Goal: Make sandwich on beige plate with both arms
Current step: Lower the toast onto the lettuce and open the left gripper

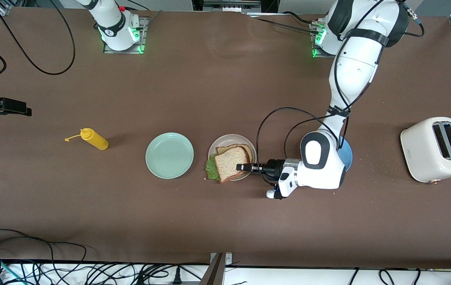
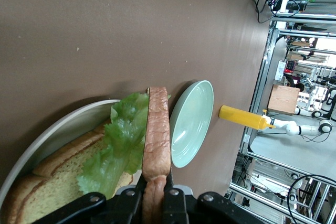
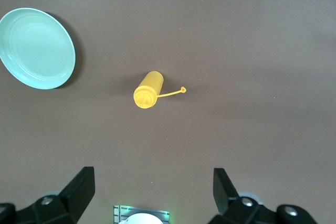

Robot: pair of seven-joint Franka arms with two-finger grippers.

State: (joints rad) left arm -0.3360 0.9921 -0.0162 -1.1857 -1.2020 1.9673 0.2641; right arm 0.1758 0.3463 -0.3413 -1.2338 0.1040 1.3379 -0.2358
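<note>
the left arm point(image 1: 352, 79) reaches down low, its wrist turned sideways, the left gripper point(image 1: 243, 167) pinched tight. the right gripper point(image 3: 152, 190) hangs high with fingers point(image 3: 81, 187) spread wide.

place: robotics lab | evidence: brown-covered surface point(image 1: 217, 91) with two arm bases bolted on, green status lights | loose black cables point(image 1: 71, 265) along the edge | metal frame racks point(image 2: 294, 35) and another robot arm point(image 2: 307, 128) seen in left wrist view

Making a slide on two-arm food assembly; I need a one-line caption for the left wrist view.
Left end effector grips the top bread slice on edge over lettuce and the lower bread slice on the beige plate.
</note>
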